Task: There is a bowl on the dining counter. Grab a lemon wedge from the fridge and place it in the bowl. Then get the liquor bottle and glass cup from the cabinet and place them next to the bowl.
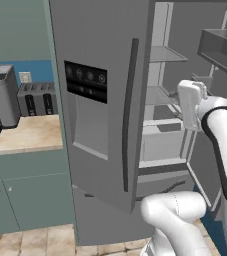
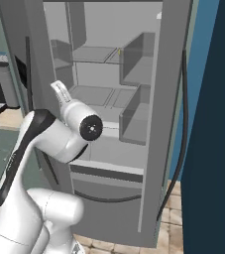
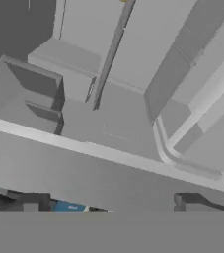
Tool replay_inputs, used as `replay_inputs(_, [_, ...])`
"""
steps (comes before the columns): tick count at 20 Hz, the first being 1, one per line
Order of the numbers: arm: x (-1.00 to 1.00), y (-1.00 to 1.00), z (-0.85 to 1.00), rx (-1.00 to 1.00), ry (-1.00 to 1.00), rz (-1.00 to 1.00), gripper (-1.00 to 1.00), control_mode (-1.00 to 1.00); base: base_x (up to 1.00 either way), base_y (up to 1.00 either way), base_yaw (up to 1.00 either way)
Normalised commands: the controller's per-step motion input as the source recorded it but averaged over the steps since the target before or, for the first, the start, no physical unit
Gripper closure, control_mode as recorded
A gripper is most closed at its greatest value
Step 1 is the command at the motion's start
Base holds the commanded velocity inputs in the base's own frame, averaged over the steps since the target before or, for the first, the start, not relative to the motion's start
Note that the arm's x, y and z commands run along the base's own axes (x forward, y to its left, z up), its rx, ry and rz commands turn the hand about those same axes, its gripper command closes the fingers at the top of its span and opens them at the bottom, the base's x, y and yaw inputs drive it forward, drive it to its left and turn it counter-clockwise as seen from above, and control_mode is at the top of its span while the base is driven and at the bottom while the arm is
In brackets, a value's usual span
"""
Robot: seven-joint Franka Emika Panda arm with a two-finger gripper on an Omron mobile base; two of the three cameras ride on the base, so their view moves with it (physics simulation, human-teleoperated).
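My gripper [image 3: 108,200] is spread wide with nothing between the fingers [image 3: 32,201], pointing left, at the inside and edge of the open left fridge door. The lemon wedge [image 2: 119,51] is a tiny yellow speck far ahead of my jaws and above them, at the back of the upper shelf [image 2: 96,53]; in the hand view it sits at the very top edge, so I judge I am aimed too low.

To do this well, I think I should lift and tilt until the wedge sits centred between my fingers, then go straight in along the shelf and close only once it lies between the tips.

Ahead of my jaws runs the pale edge of the open left door, which I must clear first. To my right the door bins [image 2: 136,57] jut inward; to my left hangs the other open door [image 1: 92,75] with its dark handle [image 1: 130,115]. The room between is broad, and the shelves look bare apart from the wedge.
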Motion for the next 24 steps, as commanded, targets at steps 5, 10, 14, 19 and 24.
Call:
replay_inputs(5, [0.62,0.0,-0.02,0.16,0.17,0.0,-1.0,-1.0,0.0,0.0,0.0])
replay_inputs(10, [0.56,0.01,-0.09,0.13,0.13,0.0,-1.0,-1.0,0.0,0.0,0.0])
replay_inputs(14, [0.37,0.13,-0.12,0.08,0.06,0.0,-1.0,-1.0,0.0,0.0,0.0])
replay_inputs(19, [0.22,0.24,-0.1,0.05,0.01,0.0,-1.0,-1.0,0.0,0.0,0.0])
replay_inputs(24, [0.05,0.33,-0.08,0.01,0.0,0.0,-1.0,-1.0,0.0,0.0,0.0])
